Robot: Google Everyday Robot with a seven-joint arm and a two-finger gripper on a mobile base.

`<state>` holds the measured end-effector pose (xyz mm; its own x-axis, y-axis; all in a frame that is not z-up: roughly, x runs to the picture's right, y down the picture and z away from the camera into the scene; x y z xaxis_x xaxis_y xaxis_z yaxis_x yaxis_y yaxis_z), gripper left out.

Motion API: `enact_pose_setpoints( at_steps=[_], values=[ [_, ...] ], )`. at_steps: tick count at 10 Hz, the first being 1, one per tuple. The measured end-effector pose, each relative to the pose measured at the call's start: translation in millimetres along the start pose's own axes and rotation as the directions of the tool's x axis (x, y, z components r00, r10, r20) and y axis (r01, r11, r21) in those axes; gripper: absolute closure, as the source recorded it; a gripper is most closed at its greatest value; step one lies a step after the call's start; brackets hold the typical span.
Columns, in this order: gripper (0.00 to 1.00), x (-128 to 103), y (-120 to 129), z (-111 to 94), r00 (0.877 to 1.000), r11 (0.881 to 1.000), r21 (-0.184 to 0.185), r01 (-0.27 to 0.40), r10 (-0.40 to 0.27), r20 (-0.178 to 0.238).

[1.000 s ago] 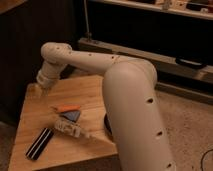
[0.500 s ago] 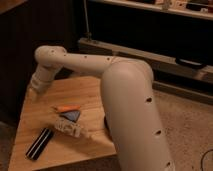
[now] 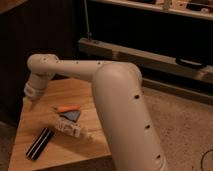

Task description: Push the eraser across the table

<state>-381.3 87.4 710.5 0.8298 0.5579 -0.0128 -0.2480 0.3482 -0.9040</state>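
Observation:
The eraser (image 3: pixel 40 143), a long black bar with pale stripes, lies on the near left part of the light wooden table (image 3: pixel 95 140). It points from near left to far right. My gripper (image 3: pixel 31 103) hangs at the end of the white arm over the table's far left edge, well behind the eraser and apart from it. The arm's thick white link crosses the right side of the table.
An orange marker (image 3: pixel 67 107) lies mid-table. A dark blue triangular item (image 3: pixel 73 116) and a white-clear tube-like item (image 3: pixel 72 129) lie just right of the eraser. Dark cabinets and a low shelf (image 3: pixel 150 57) stand behind the table.
The gripper has swung left and a little lower, toward the table's far left edge. The eraser and the other items have not moved.

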Motion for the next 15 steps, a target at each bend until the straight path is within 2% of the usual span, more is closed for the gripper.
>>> enact_pose_setpoints(
  at_steps=[2, 4, 5, 6, 7, 10, 12, 14, 15],
  values=[
    [0.98, 5.7, 2.1, 21.5, 1.000, 0.999, -0.050, 0.020, -0.021, -0.007],
    [0.98, 10.9, 3.4, 43.1, 0.999, 0.988, -0.151, 0.036, -0.035, 0.008],
    [0.98, 9.9, 9.6, 52.1, 0.999, 0.981, -0.187, 0.047, -0.047, 0.007],
    [0.98, 9.4, 13.3, 59.5, 0.999, 0.978, -0.200, 0.052, -0.053, 0.001],
    [0.98, 10.7, 15.5, 63.0, 0.998, 0.977, -0.206, 0.053, -0.057, -0.010],
    [0.98, 16.7, 27.2, 74.1, 0.995, 0.977, -0.210, 0.048, -0.065, -0.079],
    [0.98, 30.5, 28.5, 76.7, 0.991, 0.978, -0.207, 0.032, -0.058, -0.119],
    [0.98, 41.3, 28.2, 80.0, 0.991, 0.983, -0.182, 0.030, -0.053, -0.125],
    [0.98, 49.1, 21.9, 86.0, 0.991, 0.980, -0.195, 0.028, -0.053, -0.124]
  ],
)
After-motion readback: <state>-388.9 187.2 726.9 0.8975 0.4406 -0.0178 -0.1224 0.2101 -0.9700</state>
